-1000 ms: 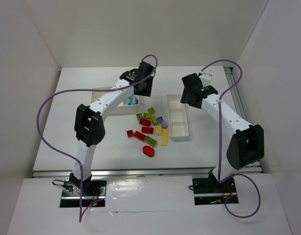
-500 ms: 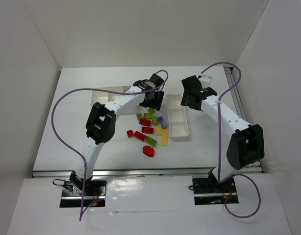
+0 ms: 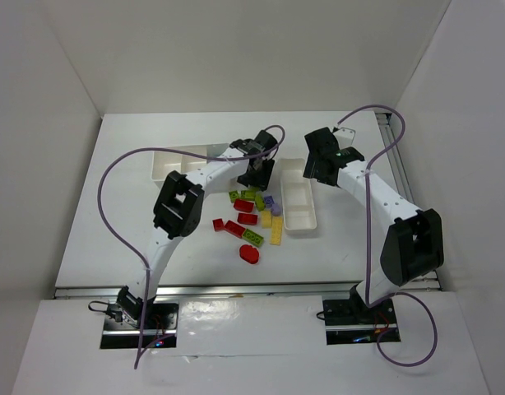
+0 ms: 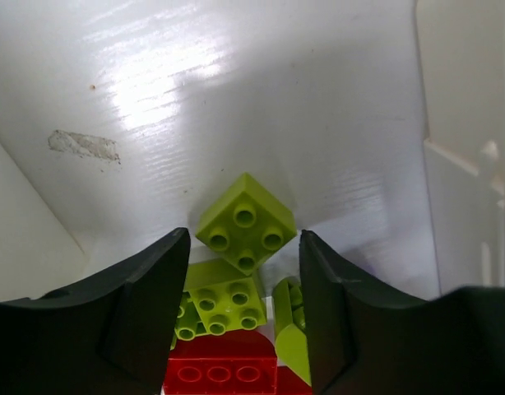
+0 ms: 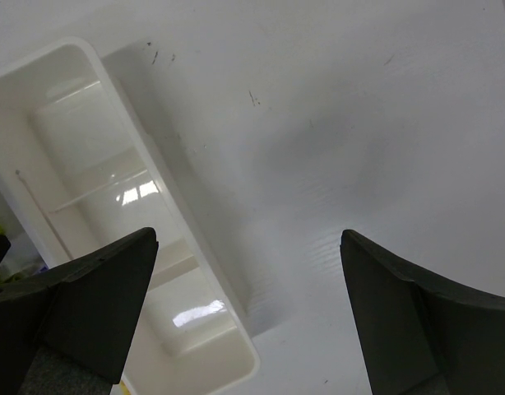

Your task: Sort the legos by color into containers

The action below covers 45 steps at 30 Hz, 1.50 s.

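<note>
The legos lie in a loose pile at mid-table: lime bricks, red bricks, a flat red oval, yellow bricks and lilac bricks. No teal brick shows. My left gripper is open and low over the far end of the pile. In the left wrist view its fingers straddle a lime brick, with more lime and a red brick nearer. The wider tray stands at the left, the narrower tray at the right. My right gripper is open and empty over the bare table just right of that tray.
White walls enclose the table on three sides. A metal rail runs along the near edge. The left arm's lilac cable loops over the left half. The narrower tray's wall stands close to the right of my left gripper.
My left gripper has swung from over the wider tray to the right and down onto the lime bricks. The teal brick seen in that tray is now hidden. The right arm has not moved.
</note>
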### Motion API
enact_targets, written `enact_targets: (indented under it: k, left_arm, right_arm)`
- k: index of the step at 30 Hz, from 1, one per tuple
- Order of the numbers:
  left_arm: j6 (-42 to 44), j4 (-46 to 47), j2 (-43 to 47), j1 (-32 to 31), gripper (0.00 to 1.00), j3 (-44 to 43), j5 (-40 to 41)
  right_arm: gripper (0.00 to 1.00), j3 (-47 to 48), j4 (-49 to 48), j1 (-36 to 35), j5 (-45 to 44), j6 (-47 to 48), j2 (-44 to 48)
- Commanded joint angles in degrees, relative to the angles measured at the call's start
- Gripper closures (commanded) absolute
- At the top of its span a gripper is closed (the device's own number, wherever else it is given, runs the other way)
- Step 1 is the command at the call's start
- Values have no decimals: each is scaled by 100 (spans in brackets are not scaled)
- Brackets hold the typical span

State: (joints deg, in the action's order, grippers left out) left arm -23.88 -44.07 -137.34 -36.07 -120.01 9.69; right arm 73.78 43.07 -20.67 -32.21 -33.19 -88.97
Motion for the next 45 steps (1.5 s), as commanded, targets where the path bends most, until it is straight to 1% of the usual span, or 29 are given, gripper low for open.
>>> enact_targets:
  k: [1,2,3,4,6,7,8,9,12,14,15,16,17,19,20,21,23,25,28,30,33,34,35,38,39,42,43,45]
  left_arm:
    - [112,4,-162,30,37,-269,-38]
    - [112,4,-162,30,41,-269,-38]
    - [112,4,-162,30,48,-347,32]
    - [112,4,-101,30,52,-400,33]
    - [164,4,-13,30,57,-453,85]
    - [164,4,118,30,59,-523,85]
    - [164,-65,189,30,63,-524,85]
    - [164,-118,268,30,65,-672,85]
    - [164,-119,620,30,67,-744,-81]
    - [164,21,673,30,67,-875,-484]
    - [234,117,752,30,70,-875,-712]
    - [235,214,752,30,70,-928,-1097]
    - [235,363,752,30,70,-928,-1240]
    - [60,417,543,30,71,-1129,-1583]
    - [7,469,437,30,71,-1365,-1680]
    - [6,470,332,30,71,-1481,-1777]
    - [-160,645,120,30,71,-1639,-2014]
    - [-248,916,50,30,71,-1640,-2086]
    - [-380,1111,-82,30,71,-1640,-2138]
    - [-433,1287,-152,30,70,-1640,-2191]
    - [-486,1480,-301,30,66,-1771,-2253]
    - [-486,1542,-389,30,62,-1868,-2305]
    - [-486,1542,-390,30,46,-1929,-2305]
    - [-539,1542,-390,30,33,-1930,-2305]
    - [-539,1542,-390,30,24,-1878,-2305]
    - [-539,1542,-215,30,24,-1807,-2305]
    - [-478,1542,-75,30,25,-1677,-2236]
    - [-416,1402,136,30,31,-1562,-2095]
  right_arm:
    - [0,31,-88,36,-110,-65,178]
    - [0,31,-88,36,-110,-65,178]
    - [0,31,-88,36,-163,-65,178]
    - [0,31,-88,36,-163,-65,178]
    - [0,31,-35,36,-163,-65,178]
    - [0,31,-35,36,-163,-65,178]
    - [0,31,-35,36,-215,-65,239]
    - [0,31,-35,36,-216,-65,240]
    - [0,31,-35,36,-269,-65,301]
    - [0,31,25,36,-374,-153,354]
    - [0,31,26,36,-374,-153,424]
    - [0,31,26,36,-435,-153,424]
    - [0,31,26,36,-436,-153,511]
    - [0,31,26,36,-610,-161,582]
    - [0,31,148,36,-742,-266,635]
    - [0,31,341,36,-987,-354,687]
    - [0,31,491,36,-1191,-530,749]
    - [0,31,615,36,-1419,-592,916]
    - [0,-39,668,36,-1499,-645,1258]
    - [0,-179,598,36,-1552,-645,1521]
    - [0,-241,597,89,-1613,-645,1724]
    - [0,-241,650,89,-1674,-645,1725]
    - [0,-241,650,89,-1675,-645,1725]
    - [0,-180,773,89,-1728,-645,1672]
    - [0,-180,773,89,-1728,-645,1672]
    - [0,-180,773,89,-1675,-645,1620]
    - [0,-180,712,89,-1675,-593,1620]
    - [0,-180,659,89,-1605,-592,1620]
